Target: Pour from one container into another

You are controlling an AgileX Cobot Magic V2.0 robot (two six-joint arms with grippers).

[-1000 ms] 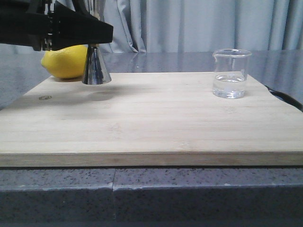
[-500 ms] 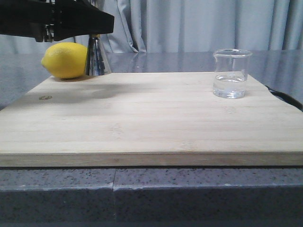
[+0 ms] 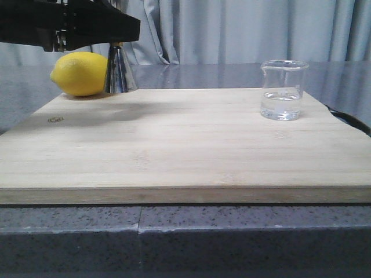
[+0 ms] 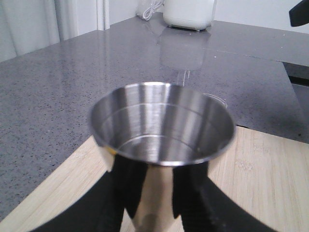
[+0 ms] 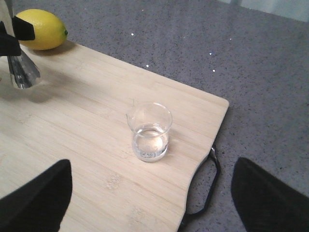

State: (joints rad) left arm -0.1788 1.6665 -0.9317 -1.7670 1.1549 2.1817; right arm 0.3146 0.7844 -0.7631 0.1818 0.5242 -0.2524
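One beaker (image 3: 283,90), one jigger (image 3: 118,72) in left gripper (image 4: 152,193), one lemon (image 3: 80,73)

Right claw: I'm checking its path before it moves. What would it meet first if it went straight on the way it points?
Probably the glass beaker, which sits between the open right claw's fingers; depth is unclear, so it might reach the wooden board first.

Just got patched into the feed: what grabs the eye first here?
The left gripper is clamped on the steel jigger, lifted off the cutting board at its far left, beside the lemon. At the far right stands the glass beaker, clear liquid in its bottom, with the right gripper open and facing it.
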